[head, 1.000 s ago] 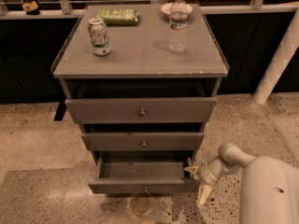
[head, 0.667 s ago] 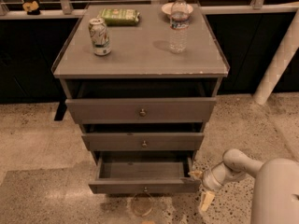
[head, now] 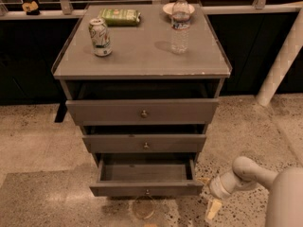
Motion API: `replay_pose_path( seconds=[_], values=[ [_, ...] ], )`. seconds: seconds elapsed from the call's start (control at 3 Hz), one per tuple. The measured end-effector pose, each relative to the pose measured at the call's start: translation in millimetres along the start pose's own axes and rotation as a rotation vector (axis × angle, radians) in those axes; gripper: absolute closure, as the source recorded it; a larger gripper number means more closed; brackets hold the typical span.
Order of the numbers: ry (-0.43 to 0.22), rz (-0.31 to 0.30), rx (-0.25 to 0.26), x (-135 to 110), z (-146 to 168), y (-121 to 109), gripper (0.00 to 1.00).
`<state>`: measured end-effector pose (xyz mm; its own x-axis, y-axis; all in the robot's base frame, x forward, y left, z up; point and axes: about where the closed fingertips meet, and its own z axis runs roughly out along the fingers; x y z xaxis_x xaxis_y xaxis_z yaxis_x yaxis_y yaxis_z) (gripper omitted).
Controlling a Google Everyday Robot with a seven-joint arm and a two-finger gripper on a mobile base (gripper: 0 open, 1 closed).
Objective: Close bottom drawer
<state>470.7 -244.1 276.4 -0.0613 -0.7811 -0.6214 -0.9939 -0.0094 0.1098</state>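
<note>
As viewed from the front, a drinks can (head: 100,37) stood upright at the left of the cabinet top (head: 142,56), with a green packet (head: 120,16) lying flat behind it near the back edge. Below the top, the cabinet carried three drawers, each with a small round knob at centre. The top drawer (head: 109,111) and the middle drawer (head: 113,143) both sat a little forward of the frame, with a dark gap above each front.

The bottom drawer (head: 118,189) was at the foot of the cabinet, just above the speckled floor (head: 38,174). It was pulled out further than the two above, and its bare inside was exposed.

At the right of the cabinet top, a clear plastic bottle (head: 180,25) stood upright, and a shallow bowl (head: 167,7) sat just behind it.

Further right and low, the gripper (head: 209,195) hung just beside the right front corner of the bottom drawer, on a white arm (head: 246,171) entering from the lower right. Its fingers (head: 213,210) were spread apart and held nothing. Contact with the drawer could not be confirmed. A white post (head: 281,60) rose at a slant from the floor at the far right.
</note>
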Motion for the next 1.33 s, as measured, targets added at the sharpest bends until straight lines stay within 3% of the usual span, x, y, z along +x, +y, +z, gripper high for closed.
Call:
replay_pose_path(
  seconds=[0.33,0.67,1.0,1.33],
  values=[
    [-0.051,0.095,0.03,24,-2,27,0.0],
    [-0.072,0.169,-0.003,43,8,44,0.0],
    [-0.082,0.218,-0.075,59,28,46,0.0],
    [-0.092,0.251,-0.157,69,54,28,0.0]
  ],
)
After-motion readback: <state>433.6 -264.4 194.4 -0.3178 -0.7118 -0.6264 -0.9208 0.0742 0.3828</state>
